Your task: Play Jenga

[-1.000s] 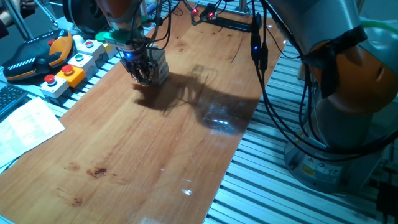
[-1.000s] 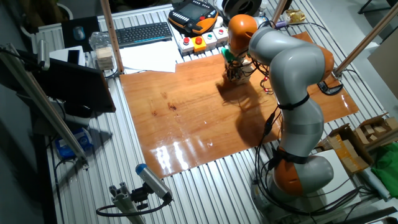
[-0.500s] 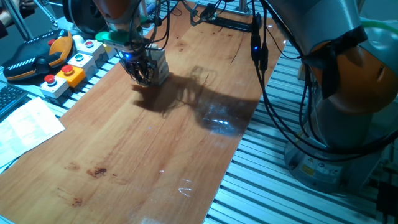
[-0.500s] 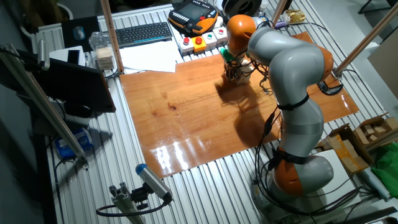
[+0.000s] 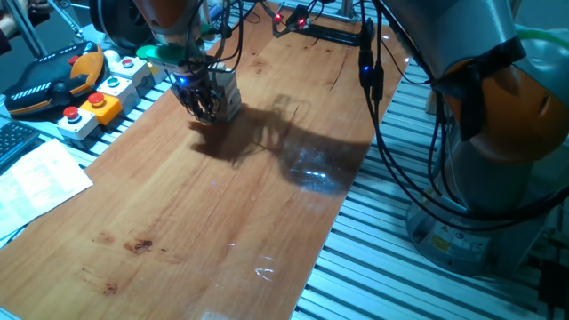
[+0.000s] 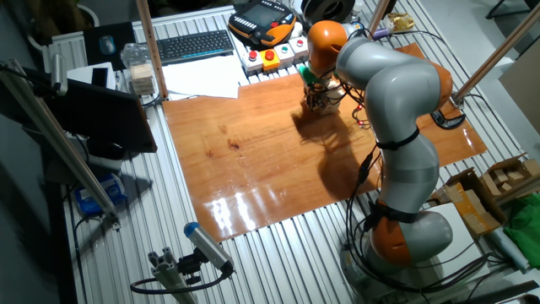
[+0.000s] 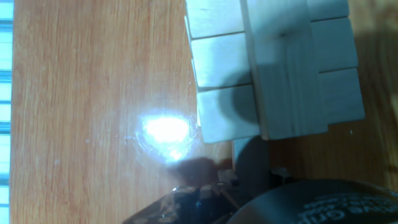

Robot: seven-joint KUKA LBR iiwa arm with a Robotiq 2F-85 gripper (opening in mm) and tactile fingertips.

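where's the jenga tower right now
In one fixed view the Jenga tower stands at the far left part of the wooden table, right beside the gripper and near the push-button boxes; the hand view shows it at top right.

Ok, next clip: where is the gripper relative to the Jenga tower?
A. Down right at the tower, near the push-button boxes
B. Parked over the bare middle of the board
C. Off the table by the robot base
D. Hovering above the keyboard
A: the gripper is low beside the Jenga tower, at the board edge near the push-button boxes.
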